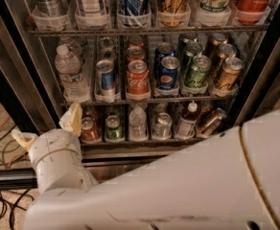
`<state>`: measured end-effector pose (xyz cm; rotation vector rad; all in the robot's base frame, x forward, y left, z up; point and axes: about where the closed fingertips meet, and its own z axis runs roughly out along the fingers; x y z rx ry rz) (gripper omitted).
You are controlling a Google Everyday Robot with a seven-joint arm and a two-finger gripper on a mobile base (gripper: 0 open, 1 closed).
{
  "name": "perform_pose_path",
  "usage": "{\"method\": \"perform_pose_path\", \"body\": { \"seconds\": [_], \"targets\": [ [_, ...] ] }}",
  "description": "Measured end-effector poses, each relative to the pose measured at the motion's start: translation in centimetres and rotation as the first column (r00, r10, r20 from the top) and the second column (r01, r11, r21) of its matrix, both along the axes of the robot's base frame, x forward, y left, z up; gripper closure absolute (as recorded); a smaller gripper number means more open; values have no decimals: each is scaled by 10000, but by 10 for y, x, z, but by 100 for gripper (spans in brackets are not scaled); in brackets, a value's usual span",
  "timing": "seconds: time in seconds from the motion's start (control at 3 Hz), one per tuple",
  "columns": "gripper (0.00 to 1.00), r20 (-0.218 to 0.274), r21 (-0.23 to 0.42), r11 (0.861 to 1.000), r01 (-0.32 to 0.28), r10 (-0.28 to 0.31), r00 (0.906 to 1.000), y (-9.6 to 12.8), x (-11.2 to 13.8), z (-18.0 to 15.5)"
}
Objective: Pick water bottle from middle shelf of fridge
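The water bottle point(70, 73), clear and ribbed with a white cap, stands at the left end of the middle shelf point(145, 100), next to Pepsi, Coca-Cola and green cans. The fridge point(269, 56) stands open in front of me. My gripper point(48, 128) is low at the left, in front of the bottom shelf, below and slightly left of the bottle. Its cream fingers point(73, 119) are spread apart and hold nothing.
The top rack point(145, 30) holds tall cans in plastic lanes. The bottom shelf holds cans and a small white-capped bottle point(187, 121). My white arm point(188, 186) fills the lower right. Cables point(1, 152) lie on the floor at the left. The dark door frame point(10, 80) stands left.
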<state>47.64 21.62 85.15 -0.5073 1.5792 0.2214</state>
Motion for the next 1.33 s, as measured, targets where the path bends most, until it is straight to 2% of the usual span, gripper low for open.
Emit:
{"method": "perform_pose_path", "body": {
  "seconds": [0.33, 0.67, 1.0, 1.33],
  "targets": [
    [20, 630, 231, 9991, 360, -374, 9973, -1, 14, 13],
    [29, 1202, 284, 9939, 1064, -1090, 9867, -10, 17, 27],
    [37, 1529, 348, 9868, 1581, -1616, 9749, -17, 19, 35],
    [36, 1740, 431, 9819, 1844, -1891, 9664, -12, 26, 35]
  ]
}}
